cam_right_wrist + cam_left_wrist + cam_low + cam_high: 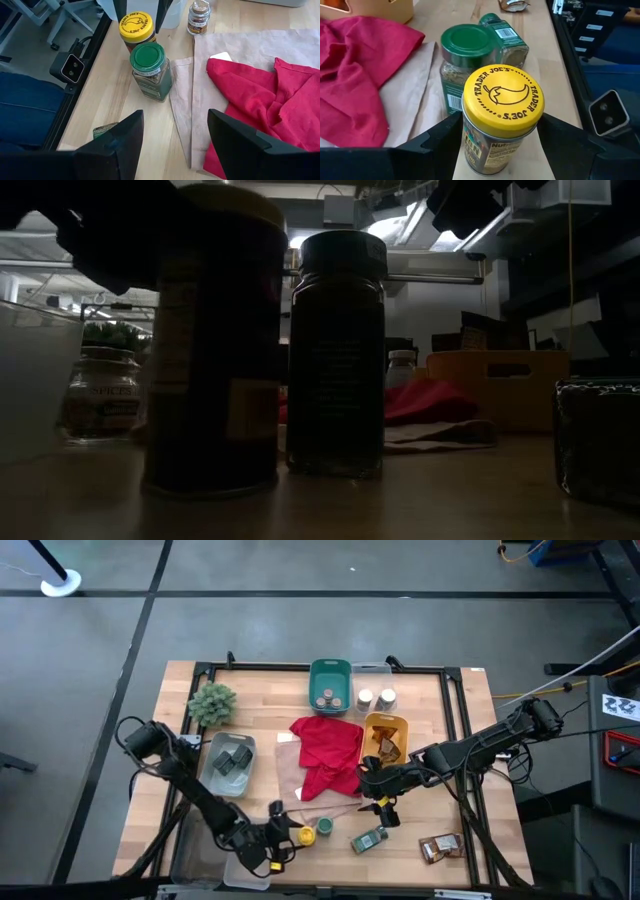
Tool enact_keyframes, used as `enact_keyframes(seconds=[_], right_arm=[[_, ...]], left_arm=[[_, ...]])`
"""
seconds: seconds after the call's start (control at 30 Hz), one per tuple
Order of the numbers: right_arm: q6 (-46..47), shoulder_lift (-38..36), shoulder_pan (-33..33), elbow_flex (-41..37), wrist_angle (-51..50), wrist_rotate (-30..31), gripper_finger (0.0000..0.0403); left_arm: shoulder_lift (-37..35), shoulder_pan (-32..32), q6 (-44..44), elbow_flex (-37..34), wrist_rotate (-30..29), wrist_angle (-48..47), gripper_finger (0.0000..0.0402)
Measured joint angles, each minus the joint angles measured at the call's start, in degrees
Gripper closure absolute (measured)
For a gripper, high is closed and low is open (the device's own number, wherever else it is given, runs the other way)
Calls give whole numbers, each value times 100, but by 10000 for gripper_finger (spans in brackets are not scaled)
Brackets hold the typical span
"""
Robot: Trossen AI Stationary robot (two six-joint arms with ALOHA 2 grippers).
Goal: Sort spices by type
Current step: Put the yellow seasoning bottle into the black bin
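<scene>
Left gripper (502,137): we see its fingers on either side of the yellow-lidded spice tin (502,120).
Green-lidded glass jar (465,62): upright just beyond that gripper.
Right gripper (175,132): fingers apart, empty, above the jar and red cloth (265,105).

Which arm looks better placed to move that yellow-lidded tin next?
The left arm. Its end effector already has its fingers on either side of the yellow-lidded tin near the table's front edge. The right end effector is open and hovers short of the green-lidded jar, holding nothing.
</scene>
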Motion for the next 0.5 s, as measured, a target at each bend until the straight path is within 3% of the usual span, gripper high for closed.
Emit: enact_keyframes(seconds=[0.5], right_arm=[[-1,0,0,0,0,0,182]], left_arm=[[0,84,156,0,-4,39,162]])
